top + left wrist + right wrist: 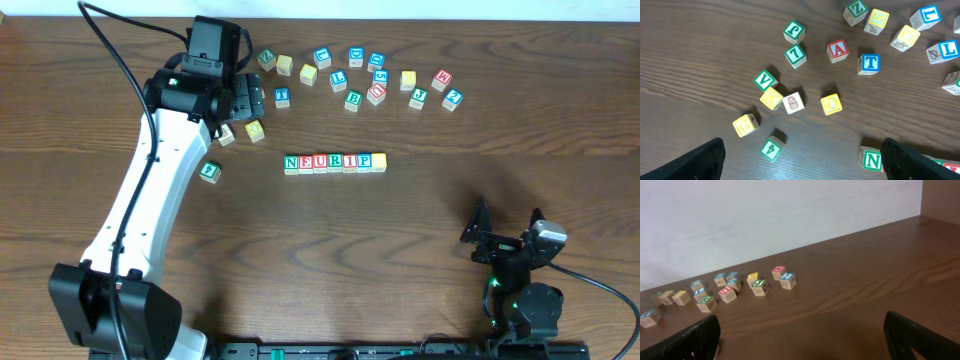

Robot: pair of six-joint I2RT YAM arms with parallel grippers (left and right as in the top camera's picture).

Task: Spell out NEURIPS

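A row of cubes (335, 162) reading N-E-U-R-I-P lies mid-frame on the table (450, 300) in the overhead view, with a yellow-faced cube (379, 161), its letter unreadable, touching the right end. The left gripper (801, 145), fingers spread wide and holding nothing, hovers over loose cubes (792, 102) to the upper left of the row; its wrist camera shows the N cube (871, 159) at lower right and a yellow S cube (877, 20) at upper right. The right gripper (801, 319), also spread and empty, sits at the overhead frame's lower right, well apart from the row.
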